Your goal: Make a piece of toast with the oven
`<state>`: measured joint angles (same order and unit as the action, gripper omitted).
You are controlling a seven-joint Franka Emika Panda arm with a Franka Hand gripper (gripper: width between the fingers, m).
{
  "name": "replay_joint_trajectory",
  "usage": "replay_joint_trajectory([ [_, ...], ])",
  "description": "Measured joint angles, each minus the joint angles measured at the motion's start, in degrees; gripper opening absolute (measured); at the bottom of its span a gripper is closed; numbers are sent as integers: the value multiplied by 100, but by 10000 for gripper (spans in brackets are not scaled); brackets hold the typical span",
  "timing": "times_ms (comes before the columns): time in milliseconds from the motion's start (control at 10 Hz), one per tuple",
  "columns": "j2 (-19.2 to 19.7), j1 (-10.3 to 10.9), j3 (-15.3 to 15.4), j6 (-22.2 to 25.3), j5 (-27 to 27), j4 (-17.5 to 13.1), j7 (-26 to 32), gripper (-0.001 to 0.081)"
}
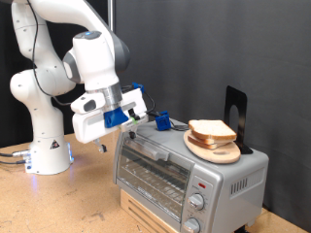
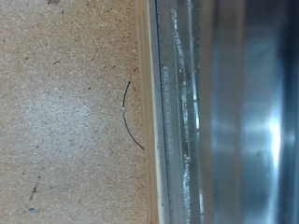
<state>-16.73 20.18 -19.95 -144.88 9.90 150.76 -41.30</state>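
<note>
The oven (image 1: 185, 173) is a small silver toaster oven standing on a wooden box, with two round knobs at its front right. Its glass door looks closed. Two slices of pale toast (image 1: 211, 130) lie stacked on a round wooden plate (image 1: 225, 153) on the oven's roof. My gripper (image 1: 136, 114), white with a blue patch, hovers just over the oven's top edge on the exterior view's left, above the door handle (image 1: 144, 149). Nothing shows between its fingers. The wrist view shows no fingers, only the oven's metal and glass side (image 2: 224, 112) next to the table (image 2: 65, 112).
A black stand (image 1: 235, 112) rises behind the plate on the oven's roof. A small blue piece (image 1: 162, 121) sits on the roof near the gripper. The robot's base (image 1: 44, 146) stands on the wooden table at the exterior view's left. A dark curtain hangs behind.
</note>
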Motion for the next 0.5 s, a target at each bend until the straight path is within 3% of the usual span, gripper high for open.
replay_joint_trajectory([
  [200,-14,-114,-173,103,-27,7,243,808],
  [500,-30,-454,-326,338,-311,10,359,808],
])
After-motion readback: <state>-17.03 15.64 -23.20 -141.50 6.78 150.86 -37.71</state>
